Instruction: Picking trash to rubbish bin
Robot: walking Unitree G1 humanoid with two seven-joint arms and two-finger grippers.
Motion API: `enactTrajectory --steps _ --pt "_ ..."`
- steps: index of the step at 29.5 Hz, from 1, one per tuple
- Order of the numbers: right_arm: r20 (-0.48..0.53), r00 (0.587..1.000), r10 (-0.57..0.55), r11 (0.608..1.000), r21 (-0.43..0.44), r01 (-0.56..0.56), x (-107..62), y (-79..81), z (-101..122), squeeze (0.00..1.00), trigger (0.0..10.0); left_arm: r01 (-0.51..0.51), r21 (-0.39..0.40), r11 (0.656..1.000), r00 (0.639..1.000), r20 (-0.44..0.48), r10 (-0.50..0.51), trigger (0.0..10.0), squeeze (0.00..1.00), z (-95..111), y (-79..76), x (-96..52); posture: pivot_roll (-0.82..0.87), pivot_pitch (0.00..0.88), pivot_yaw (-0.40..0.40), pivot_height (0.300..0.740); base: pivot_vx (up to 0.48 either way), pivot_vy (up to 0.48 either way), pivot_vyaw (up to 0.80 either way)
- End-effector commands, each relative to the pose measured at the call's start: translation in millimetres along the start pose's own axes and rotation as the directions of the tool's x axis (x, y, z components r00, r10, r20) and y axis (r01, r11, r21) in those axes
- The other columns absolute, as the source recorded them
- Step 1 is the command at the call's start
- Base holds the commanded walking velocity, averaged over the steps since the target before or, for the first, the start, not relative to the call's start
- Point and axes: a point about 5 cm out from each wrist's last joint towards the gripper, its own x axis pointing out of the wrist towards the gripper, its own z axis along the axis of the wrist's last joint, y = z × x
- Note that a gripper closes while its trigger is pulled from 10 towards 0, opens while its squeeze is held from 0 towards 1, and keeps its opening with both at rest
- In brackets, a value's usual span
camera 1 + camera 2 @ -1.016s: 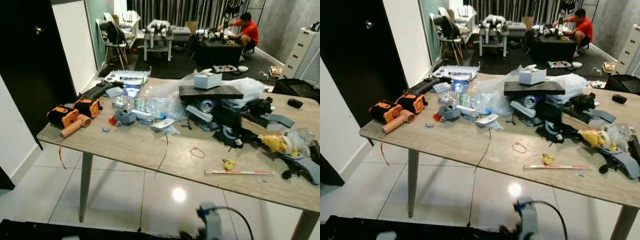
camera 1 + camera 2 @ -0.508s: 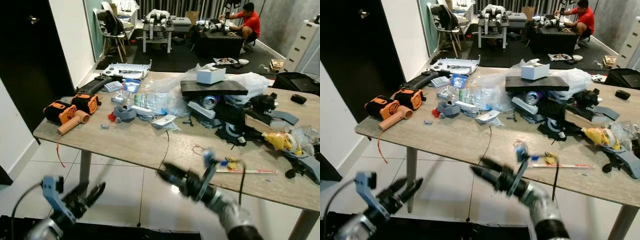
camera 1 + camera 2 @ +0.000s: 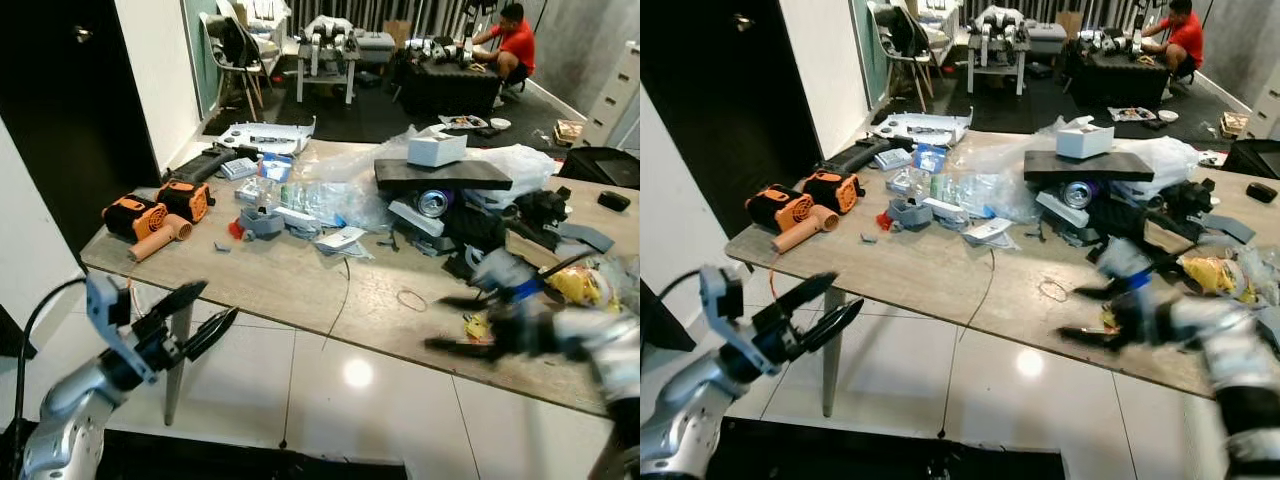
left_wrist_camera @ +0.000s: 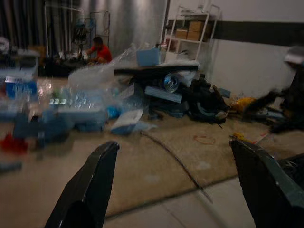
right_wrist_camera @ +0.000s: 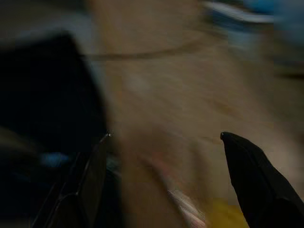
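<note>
Right gripper [image 3: 452,322] reaches over the near edge of the wooden table [image 3: 290,285], its two black fingers spread apart and empty, motion-blurred, pointing toward a small crumpled yellow scrap [image 3: 477,327] that lies just beside a thin pale stick [image 3: 1132,337]. Left gripper [image 3: 195,316] is held out below and in front of the table's near left edge, fingers also spread with nothing between them.

By my judgement the task is barely begun: nothing is grasped and the clutter lies all over the table, so the pick, the carry and the drop all remain.

Likely trash looks light and small: the yellow scrap is wrinkled and sits flat on the wood; a red rubber band [image 3: 410,300] lies near it, and crumpled clear plastic bags [image 3: 335,195] heap up further back beside an upturned drink can [image 3: 432,204]. Orange power tools [image 3: 150,215] at the left end look like no rubbish
</note>
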Motion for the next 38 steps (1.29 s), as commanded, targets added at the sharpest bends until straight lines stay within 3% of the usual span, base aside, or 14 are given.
enactTrajectory --steps 1,4,8,9,10,11,13,14,16,23,25,27,34,38 --pt "-0.052 0.998 -0.018 0.999 -0.039 0.016 -3.8 -4.3 0 0.0 10.0 0.018 0.027 0.999 0.999 -0.032 -0.017 10.0 0.0 4 -1.1 4.5 -0.05 0.115 -0.012 0.74 0.0 0.0 0.0" --pt "-0.12 0.989 -0.084 0.994 -0.083 0.074 -27.7 -19.7 5 0.0 10.0 0.024 0.05 0.998 0.999 -0.036 -0.023 10.0 0.0 8 -2.8 13.2 -0.06 0.117 -0.018 0.74 0.0 0.0 0.0" --pt "-0.208 0.972 -0.109 0.991 -0.097 0.09 -41.5 -25.3 1 0.0 10.0 0.035 0.048 0.998 0.998 -0.047 -0.033 10.0 0.0 6 -5.9 17.1 -0.07 0.117 -0.02 0.74 0.0 0.0 0.0" --pt "-0.346 0.931 -0.113 0.991 -0.111 0.079 -53.6 -27.7 -11 0.0 10.0 0.041 0.049 0.998 0.997 -0.073 -0.038 10.0 0.0 1 -9.5 19.6 -0.08 0.117 -0.019 0.74 0.0 0.0 0.0" --pt "-0.346 0.931 -0.113 0.991 -0.111 0.079 -53.6 -27.7 -11 0.0 10.0 0.041 0.049 0.998 0.997 -0.073 -0.038 10.0 0.0 1 -9.5 19.6 -0.08 0.117 -0.019 0.74 0.0 0.0 0.0" --pt "-0.41 0.905 -0.11 0.991 -0.117 0.067 -57.8 -27.7 -17 0.0 10.0 0.045 0.048 0.998 0.996 -0.082 -0.041 10.0 0.0 -2 -10.6 20.4 -0.08 0.117 -0.019 0.74 0.0 0.0 0.0" --pt "-0.548 0.826 -0.128 0.988 -0.146 0.057 -63.8 -27.9 -31 0.0 10.0 0.046 0.059 0.997 0.996 -0.08 -0.042 10.0 0.0 -2 -9.9 23.2 -0.08 0.12 -0.02 0.74 0.0 0.0 0.0" --pt "-0.592 0.794 -0.14 0.986 -0.161 0.053 -66.1 -28.4 -37 0.0 10.0 0.039 0.069 0.997 0.997 -0.071 -0.034 10.0 0.0 0 -8.4 25.1 -0.08 0.12 -0.02 0.74 0.0 0.0 0.0" --pt "-0.608 0.781 -0.144 0.985 -0.165 0.053 -67.2 -28.9 -38 0.0 10.0 0.031 0.078 0.997 0.998 -0.059 -0.026 10.0 0.0 3 -6.6 26.8 -0.08 0.119 -0.018 0.74 0.0 0.0 0.0" --pt "-0.564 0.812 -0.152 0.984 -0.162 0.071 -65.1 -34.3 -31 0.0 10.0 0.149 0.03 0.988 0.985 0.084 -0.151 10.0 0.0 35 -12.4 36.3 -0.08 0.119 -0.02 0.74 0.0 0.0 0.0" --pt "-0.574 0.804 -0.156 0.982 -0.174 0.066 -64.8 -36.7 -29 0.0 10.0 0.325 -0.026 0.945 0.943 0.089 -0.322 10.0 0.0 41 -28.7 35.7 -0.08 0.122 -0.02 0.74 0.0 0.0 0.0" --pt "-0.574 0.802 -0.166 0.979 -0.192 0.065 -63.0 -39.9 -25 0.0 10.0 0.464 -0.083 0.882 0.886 0.032 -0.463 10.0 0.0 35 -42.0 32.9 -0.08 0.122 -0.02 0.74 0.0 0.0 0.0" --pt "-0.569 0.812 -0.134 0.983 -0.179 0.037 -57.4 -38.7 -25 0.0 10.0 0.496 -0.108 0.861 0.865 -0.022 -0.501 10.0 0.0 27 -44.8 32.9 -0.08 0.128 -0.016 0.74 0.0 0.0 0.0" --pt "-0.496 0.868 -0.013 0.996 -0.081 -0.031 -43.1 -30.6 -25 0.0 10.0 0.513 -0.13 0.849 0.854 -0.028 -0.52 10.0 0.0 26 -47.1 32.6 -0.09 0.135 -0.014 0.74 0.0 0.0 0.0"
